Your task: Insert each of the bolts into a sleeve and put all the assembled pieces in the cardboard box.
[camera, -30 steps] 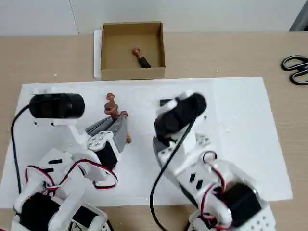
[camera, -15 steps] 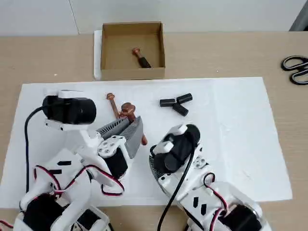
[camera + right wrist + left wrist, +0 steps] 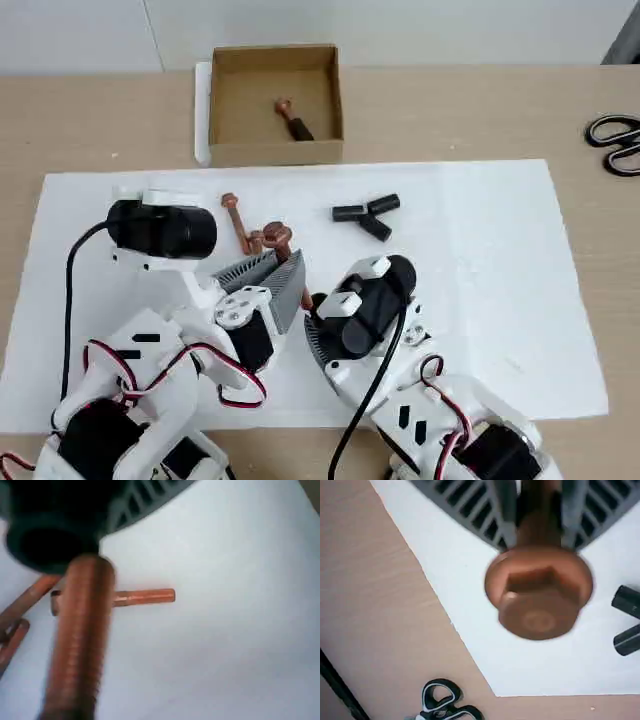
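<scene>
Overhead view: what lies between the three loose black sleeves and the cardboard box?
Nothing but bare white paper separates the sleeves from the cardboard box, as the high view shows.

Copper bolt, blk sleeve — brown cardboard box.

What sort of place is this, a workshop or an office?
Probably a lab or office desk for robot practice: a wooden table under white paper, small robot arms, a cardboard box, scissors.
</scene>
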{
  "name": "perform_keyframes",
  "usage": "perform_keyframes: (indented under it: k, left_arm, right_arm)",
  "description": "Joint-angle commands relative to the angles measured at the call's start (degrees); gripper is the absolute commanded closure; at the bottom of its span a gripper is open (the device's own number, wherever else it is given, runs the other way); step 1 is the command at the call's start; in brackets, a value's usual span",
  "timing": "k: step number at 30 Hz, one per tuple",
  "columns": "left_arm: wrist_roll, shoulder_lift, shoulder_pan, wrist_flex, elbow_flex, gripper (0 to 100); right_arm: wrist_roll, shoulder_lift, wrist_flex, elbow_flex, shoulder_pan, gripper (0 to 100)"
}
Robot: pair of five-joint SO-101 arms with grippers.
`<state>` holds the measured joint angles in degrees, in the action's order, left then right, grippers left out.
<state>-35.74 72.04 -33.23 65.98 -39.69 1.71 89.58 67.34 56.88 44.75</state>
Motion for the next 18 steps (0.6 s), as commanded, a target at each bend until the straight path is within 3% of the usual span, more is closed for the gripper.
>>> perform_keyframes:
  k: [1,8,18]
  left_arm:
    - [-0.35,-0.18,-0.35,-2.90,-0.13,99]
    - [-0.35,-0.35,-0.35,-5.01,-0.22,99]
    - [-0.35,0.09,-0.35,-4.92,-0.92,99]
  right_arm:
    - [-0.53,0.48,-1.80,-0.44,0.22,99.5]
    - [-0.53,0.40,-1.89,-0.44,4.79,99.5]
    - [-0.53,0.40,-1.63,-0.44,4.79,99.5]
